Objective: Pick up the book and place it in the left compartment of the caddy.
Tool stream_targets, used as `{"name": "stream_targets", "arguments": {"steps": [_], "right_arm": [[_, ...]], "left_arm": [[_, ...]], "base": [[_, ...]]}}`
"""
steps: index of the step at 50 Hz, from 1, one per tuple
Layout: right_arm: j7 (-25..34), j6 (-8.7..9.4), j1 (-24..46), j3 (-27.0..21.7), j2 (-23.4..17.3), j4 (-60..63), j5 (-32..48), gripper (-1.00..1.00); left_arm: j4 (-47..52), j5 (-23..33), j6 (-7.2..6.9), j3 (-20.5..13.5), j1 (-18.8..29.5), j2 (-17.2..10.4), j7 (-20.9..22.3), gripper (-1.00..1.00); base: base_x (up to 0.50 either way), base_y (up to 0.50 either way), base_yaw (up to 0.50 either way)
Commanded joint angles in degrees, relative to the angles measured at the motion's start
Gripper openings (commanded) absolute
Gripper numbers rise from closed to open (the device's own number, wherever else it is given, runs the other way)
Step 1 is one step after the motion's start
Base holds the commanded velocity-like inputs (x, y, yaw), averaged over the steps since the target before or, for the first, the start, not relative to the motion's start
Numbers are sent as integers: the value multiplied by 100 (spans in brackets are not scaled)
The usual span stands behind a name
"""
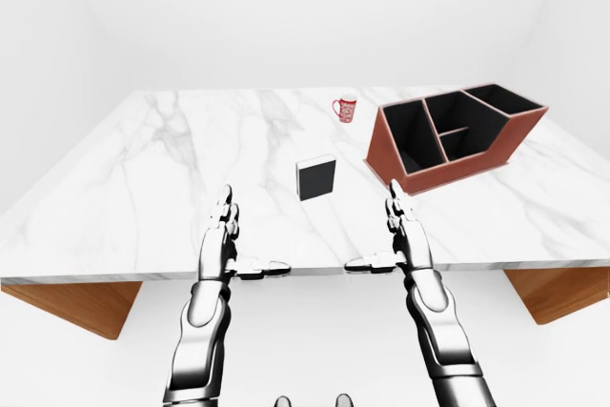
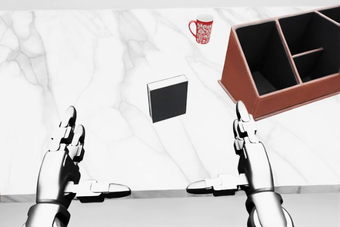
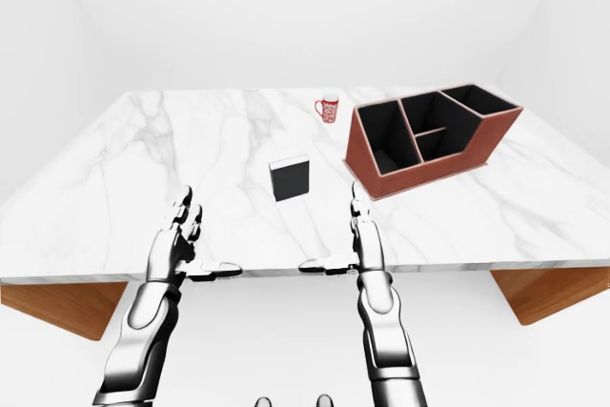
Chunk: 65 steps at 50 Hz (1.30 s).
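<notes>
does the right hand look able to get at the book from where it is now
Probably yes. The right hand is open over the table's near edge, and only bare marble lies between it and the book. The caddy and mug sit off that path.

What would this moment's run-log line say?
phase: approach | book: upright on table, untouched | caddy: empty, right of book | mug: above book | left hand: open | right hand: open

Bare white sim rm, marble table [image 1: 143,188]
</notes>
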<state>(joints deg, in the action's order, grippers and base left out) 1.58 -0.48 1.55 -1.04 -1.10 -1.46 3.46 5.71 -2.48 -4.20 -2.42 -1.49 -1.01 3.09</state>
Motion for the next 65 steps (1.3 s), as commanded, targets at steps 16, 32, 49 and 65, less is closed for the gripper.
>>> {"name": "stream_targets", "arguments": {"steps": [16, 32, 49, 65], "right_arm": [[33, -137, -12, 67, 30, -126, 13, 100], [185, -205, -43, 87, 58, -154, -169, 100], [78, -6, 109, 153, 116, -230, -150, 100], [603, 548, 3018, 1070, 599, 389, 1844, 100]], "left_arm": [[201, -63, -80, 4, -80, 11, 55, 100], [278, -82, -80, 4, -122, 14, 80, 100], [306, -170, -80, -102, -116, -22, 141, 100], [492, -628, -80, -657, 206, -252, 165, 100]], "base": [[50, 0, 0], [21, -8, 0], [0, -18, 0], [0, 0, 0]]}}
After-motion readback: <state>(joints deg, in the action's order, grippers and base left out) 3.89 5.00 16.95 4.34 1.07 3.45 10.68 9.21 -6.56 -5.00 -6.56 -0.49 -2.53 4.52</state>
